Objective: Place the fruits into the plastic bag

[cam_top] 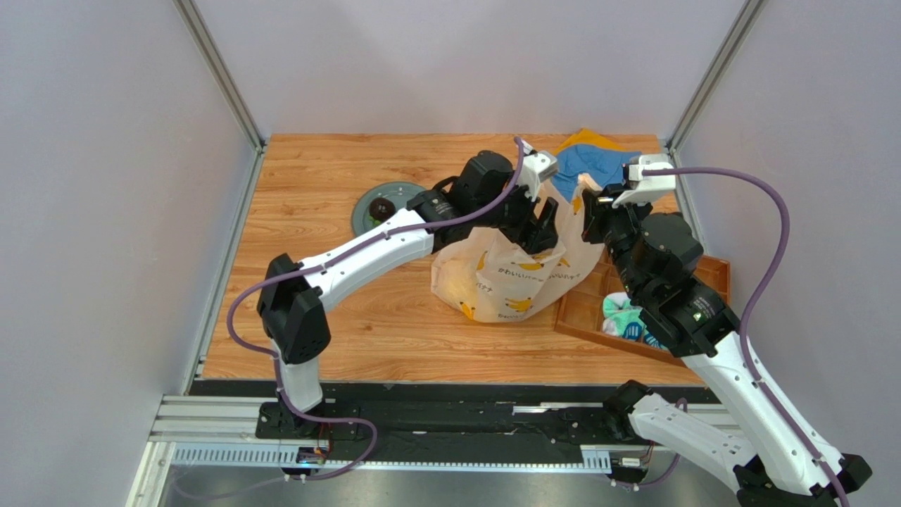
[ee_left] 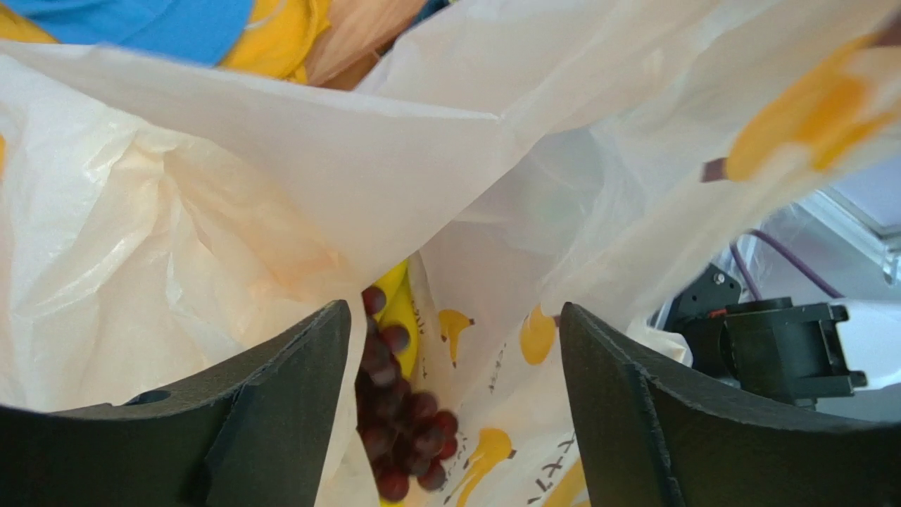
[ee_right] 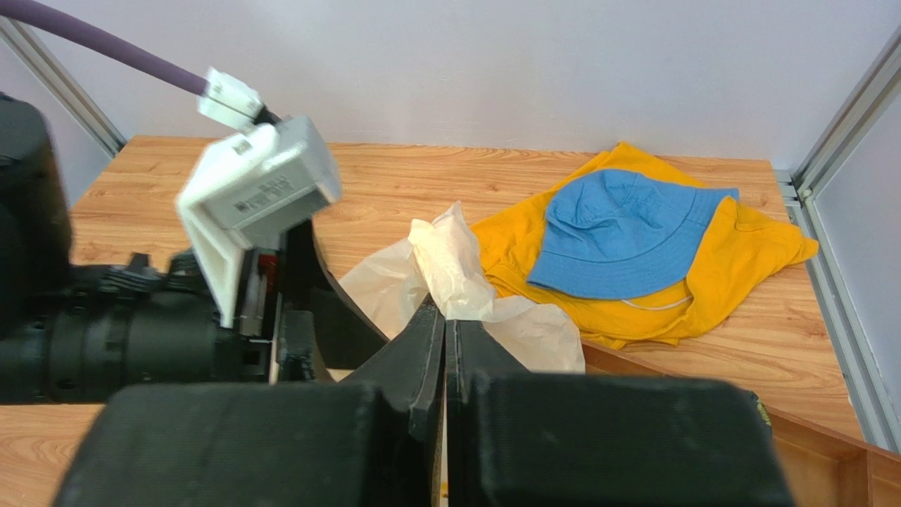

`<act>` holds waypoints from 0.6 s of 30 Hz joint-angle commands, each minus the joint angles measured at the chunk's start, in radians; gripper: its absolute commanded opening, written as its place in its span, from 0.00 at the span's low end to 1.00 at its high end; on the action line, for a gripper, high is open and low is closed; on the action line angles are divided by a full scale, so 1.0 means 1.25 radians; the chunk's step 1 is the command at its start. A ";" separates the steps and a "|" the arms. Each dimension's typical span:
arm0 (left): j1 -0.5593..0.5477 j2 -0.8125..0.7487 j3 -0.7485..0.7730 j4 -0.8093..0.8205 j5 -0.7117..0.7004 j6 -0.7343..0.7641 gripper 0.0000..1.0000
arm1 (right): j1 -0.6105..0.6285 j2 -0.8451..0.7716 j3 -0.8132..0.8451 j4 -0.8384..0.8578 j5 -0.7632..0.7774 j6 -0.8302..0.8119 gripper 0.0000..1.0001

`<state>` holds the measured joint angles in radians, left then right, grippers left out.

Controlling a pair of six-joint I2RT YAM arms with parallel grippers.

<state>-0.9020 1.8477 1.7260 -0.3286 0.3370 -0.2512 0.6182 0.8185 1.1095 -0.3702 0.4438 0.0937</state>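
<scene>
Grapes (ee_left: 402, 433) in plastic bag (ee_left: 212, 211), wrist-view only; left hand (ee_left: 455, 310) released, right hand (ee_right: 444, 319) grasping bag

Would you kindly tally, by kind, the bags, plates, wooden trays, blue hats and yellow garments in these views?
plastic bag: 1
plate: 1
wooden tray: 1
blue hat: 1
yellow garment: 1
Total: 5
</scene>
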 commanded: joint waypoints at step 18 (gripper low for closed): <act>0.002 -0.139 -0.016 -0.131 -0.246 0.103 0.91 | -0.002 -0.030 0.003 -0.001 0.003 0.006 0.00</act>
<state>-0.9009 1.6100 1.6924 -0.4049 0.0376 -0.1394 0.6186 0.8009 1.1095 -0.3851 0.4438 0.0937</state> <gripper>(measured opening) 0.916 0.006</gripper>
